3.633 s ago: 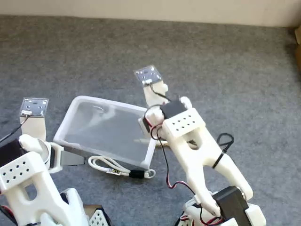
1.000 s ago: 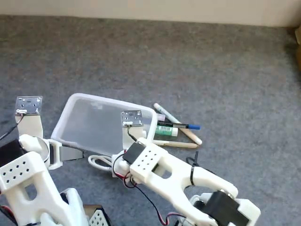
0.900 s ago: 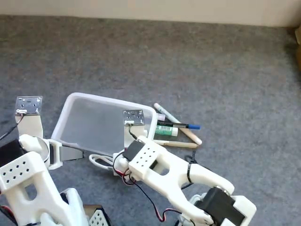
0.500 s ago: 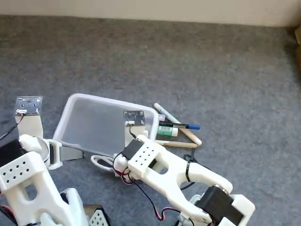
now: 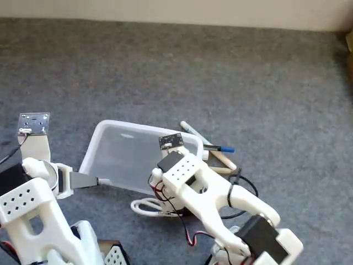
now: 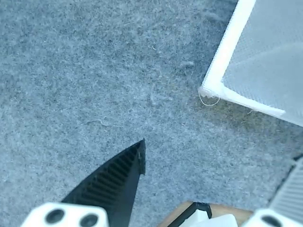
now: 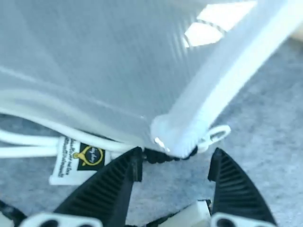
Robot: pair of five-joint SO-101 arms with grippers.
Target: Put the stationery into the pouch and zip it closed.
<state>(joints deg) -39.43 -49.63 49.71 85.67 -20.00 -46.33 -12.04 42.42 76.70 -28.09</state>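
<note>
A translucent white pouch [image 5: 121, 157] lies flat on the grey carpet. Several pens [image 5: 218, 148] lie just beyond its right end, partly hidden by the right arm. My right gripper [image 7: 175, 158] is open, its two black fingers [image 7: 113, 187] either side of the pouch's near right corner [image 7: 182, 127], where the white cord's black sleeve and white end loop [image 7: 214, 134] sit. My left gripper [image 5: 83, 179] is open at the pouch's left end. In the left wrist view its black finger [image 6: 118, 184] is apart from the pouch corner [image 6: 215, 90].
A white cord [image 5: 149, 207] with a label [image 7: 75, 153] lies on the carpet along the pouch's near edge, under the right arm. Open carpet [image 5: 231, 72] stretches beyond and to the right. A pale wall edge [image 5: 176, 11] runs along the far side.
The pouch has slid to the right, away from the left gripper. The right arm swung right with it. The white cord still lies along the pouch's near edge.
</note>
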